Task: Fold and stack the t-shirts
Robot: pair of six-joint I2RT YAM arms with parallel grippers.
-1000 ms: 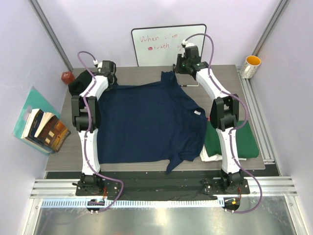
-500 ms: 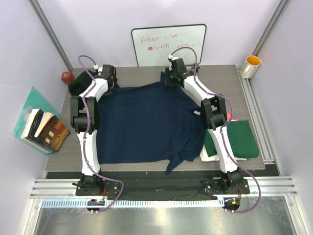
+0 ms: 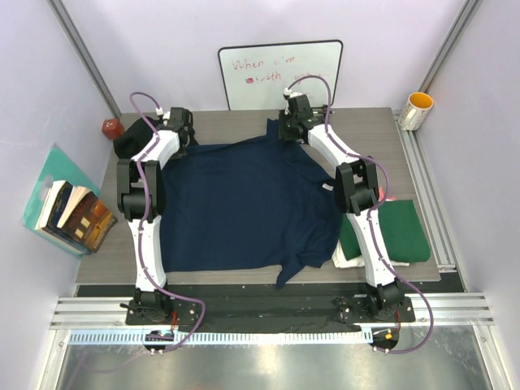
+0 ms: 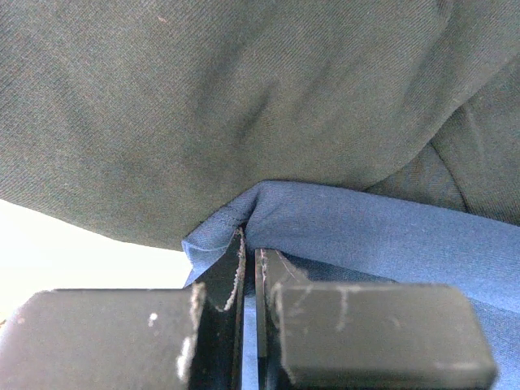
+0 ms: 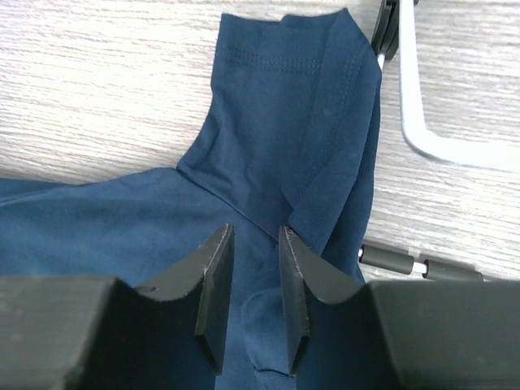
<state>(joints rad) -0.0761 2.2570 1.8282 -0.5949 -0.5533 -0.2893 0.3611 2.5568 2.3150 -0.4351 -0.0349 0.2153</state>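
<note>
Nearest the arm bases, a navy t-shirt (image 3: 244, 203) lies spread across most of the grey desk (image 3: 382, 130), one corner trailing toward the near edge. On the near right of the desk, just beside it, a folded dark green t-shirt (image 3: 402, 236) sits on top of a cream-white t-shirt (image 3: 345, 258), whose edge shows below it. Off the desk to the left, a few books (image 3: 73, 215) lie on a teal sheet.

At the far left corner, the left claw (image 3: 180, 122) is clamped together on a fold of the navy shirt's edge, which the left wrist view shows pinched between its fingers (image 4: 236, 268), with a bunched black t-shirt (image 4: 244, 97) pressed close behind. At the far middle, the right claw (image 3: 291, 126) stands with its jaws partly apart, straddling the navy cloth where the sleeve (image 5: 284, 97) meets the body; the sleeve lies flat on the wood.

Beyond them, a whiteboard (image 3: 280, 73) with red writing leans at the back wall, and a yellow mug (image 3: 417, 110) stands at the far right.
</note>
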